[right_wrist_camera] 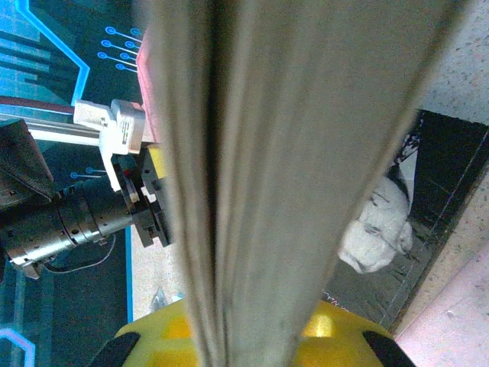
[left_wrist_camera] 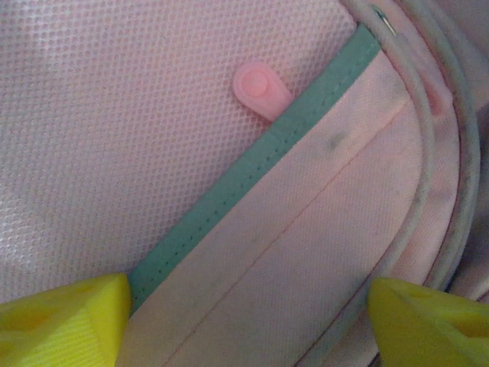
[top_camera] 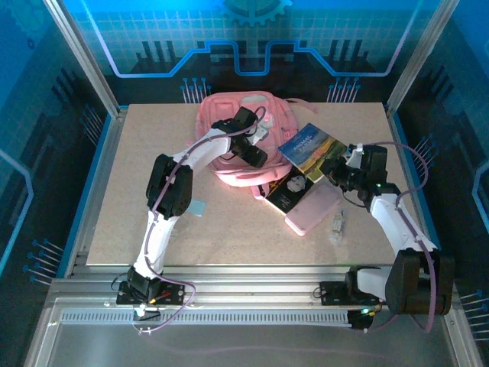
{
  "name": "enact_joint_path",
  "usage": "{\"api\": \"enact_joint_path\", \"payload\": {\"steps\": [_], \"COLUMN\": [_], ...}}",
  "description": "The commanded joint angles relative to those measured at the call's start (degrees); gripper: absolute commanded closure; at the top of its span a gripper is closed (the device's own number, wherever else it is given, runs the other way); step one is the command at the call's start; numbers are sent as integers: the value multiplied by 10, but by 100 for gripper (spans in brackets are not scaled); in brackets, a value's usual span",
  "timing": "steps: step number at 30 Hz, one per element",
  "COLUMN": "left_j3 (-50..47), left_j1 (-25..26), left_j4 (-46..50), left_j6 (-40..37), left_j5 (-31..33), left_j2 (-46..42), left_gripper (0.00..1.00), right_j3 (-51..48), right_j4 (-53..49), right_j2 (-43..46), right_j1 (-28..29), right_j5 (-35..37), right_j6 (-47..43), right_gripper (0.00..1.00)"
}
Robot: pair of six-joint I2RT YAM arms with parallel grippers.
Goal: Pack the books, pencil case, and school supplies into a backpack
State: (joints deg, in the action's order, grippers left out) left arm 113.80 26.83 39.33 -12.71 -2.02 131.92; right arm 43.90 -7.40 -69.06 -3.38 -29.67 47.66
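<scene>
Currently: blue book (top_camera: 309, 147) just right of backpack (top_camera: 221, 115), clamped edge-on in right pincer (top_camera: 336, 172), jaws closed tight on pages. Black book (top_camera: 284, 195) and pencil case (top_camera: 313, 208) lie on worktop (top_camera: 252, 237) off backpack's near-right corner. Left pincer (top_camera: 250, 151) over backpack's front panel, jaws wide, gripping nothing; zip pull (left_wrist_camera: 260, 88) ahead of its fingertips. Backpack mouth not discernible. Advice: left pincer takes flap beside zip, lifts, holds mouth open. Right arm feeds book free edge first, clear of left arm. Release once well inside.
</scene>
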Motion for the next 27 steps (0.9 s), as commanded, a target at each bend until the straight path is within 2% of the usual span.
{"api": "enact_joint_path", "payload": {"steps": [1,9,13,17,21,22,23,25,27], "left_j3": [8,26,21,86,69,65,64,61,57], "left_j1": [-1,-5,-3,1,10,14,18,23,26], "left_j4": [71,144,122,161,148,147,149,149,149], "left_j6": [-33,-31,-41,-1,31,35,38,46,44], "left_j5": [-26,-107,-19,128,149,149,144,123,109], "left_j2": [20,25,46,113,128,131,136,134,133], "left_gripper": [17,14,14,17,20,23,31,57,74], "right_j3": [0,1,-3,-10,-16,-17,-17,-16,-14], "right_j4": [11,4,14,23,26,26,26,23,21], "right_j2": [14,6,-4,-3,6,8,10,15,18], "right_j1": [-13,-19,-20,-20,-20,-21,-20,-21,-22], "right_j5": [-29,-32,-37,-44,-40,-40,-39,-38,-39], "right_j6": [-17,-21,-15,-7,-3,-3,-2,-3,-3], "right_gripper": [100,100,100,100,100,100,100,100,100]}}
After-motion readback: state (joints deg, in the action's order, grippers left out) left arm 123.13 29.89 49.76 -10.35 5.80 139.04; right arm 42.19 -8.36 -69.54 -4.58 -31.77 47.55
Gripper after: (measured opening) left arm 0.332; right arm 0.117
